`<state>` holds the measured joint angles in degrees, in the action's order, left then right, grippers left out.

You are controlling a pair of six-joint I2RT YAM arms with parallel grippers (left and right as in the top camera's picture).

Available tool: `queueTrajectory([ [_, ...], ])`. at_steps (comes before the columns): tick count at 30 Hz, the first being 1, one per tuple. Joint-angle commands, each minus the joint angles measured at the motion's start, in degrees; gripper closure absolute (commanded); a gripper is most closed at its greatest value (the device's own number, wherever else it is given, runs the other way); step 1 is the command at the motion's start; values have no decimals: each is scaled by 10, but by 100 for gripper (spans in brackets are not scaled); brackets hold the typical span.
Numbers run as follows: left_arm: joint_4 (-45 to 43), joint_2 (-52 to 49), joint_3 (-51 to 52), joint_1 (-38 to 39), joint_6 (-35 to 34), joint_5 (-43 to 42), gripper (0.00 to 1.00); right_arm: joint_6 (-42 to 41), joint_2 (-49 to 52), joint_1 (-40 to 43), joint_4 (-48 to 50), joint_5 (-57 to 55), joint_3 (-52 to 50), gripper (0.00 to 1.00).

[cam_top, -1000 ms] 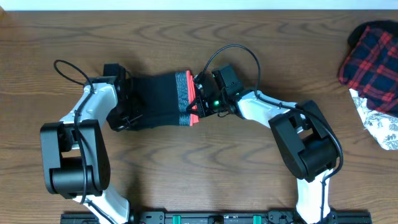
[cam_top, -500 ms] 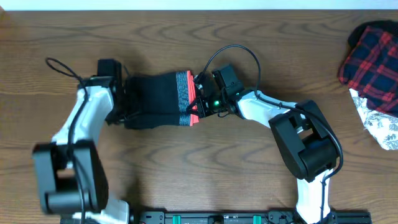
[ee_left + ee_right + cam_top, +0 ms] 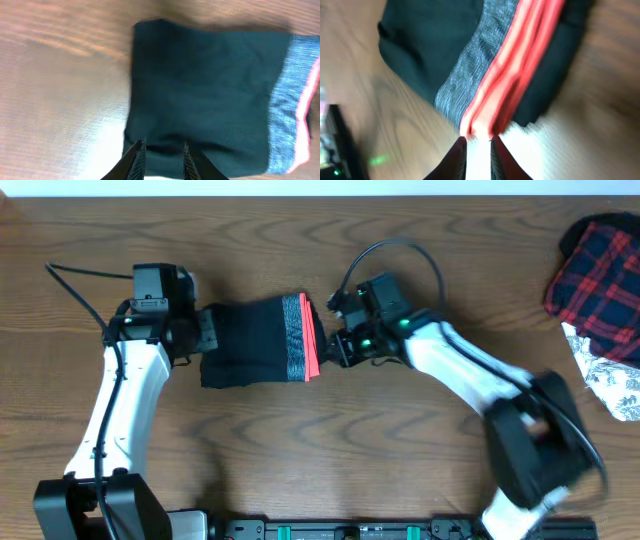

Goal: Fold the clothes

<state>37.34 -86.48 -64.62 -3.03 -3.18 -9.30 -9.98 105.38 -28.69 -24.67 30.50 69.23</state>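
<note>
— Wooden table [image 3: 300, 450], left side first?
— Noted: left gripper [image 3: 207, 332], jaws slightly parted, at the left edge of the folded trousers [image 3: 250, 340].
— Further right?
— Trousers lie mid-table, red-edged waistband [image 3: 297, 337] rightward; right gripper [image 3: 335, 345], narrowly parted, just beside that edge, gripping nothing.

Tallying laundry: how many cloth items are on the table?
4: folded black trousers mid-table; plaid garment far right; black cloth and floral cloth beside it. Others may lie off-frame.
</note>
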Motion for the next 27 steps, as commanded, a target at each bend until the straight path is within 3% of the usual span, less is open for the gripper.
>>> queueTrajectory([
  [1,-9,3,-4,22,78,-61,74,38,-61,0,-58,-97,4,80],
  [5,-17,3,-3,49,85,-61,74,53,-65,2,-121,-93,4,65],
  [10,-5,3,-3,60,68,-61,73,54,-39,14,-106,-95,4,45],
  [14,17,3,-3,59,34,30,74,55,-3,22,-54,-92,4,25],
  [18,38,3,-3,54,-52,158,73,63,45,27,0,-89,4,19],
  [27,60,3,-3,1,-111,164,67,57,139,28,72,-2,4,15],
])
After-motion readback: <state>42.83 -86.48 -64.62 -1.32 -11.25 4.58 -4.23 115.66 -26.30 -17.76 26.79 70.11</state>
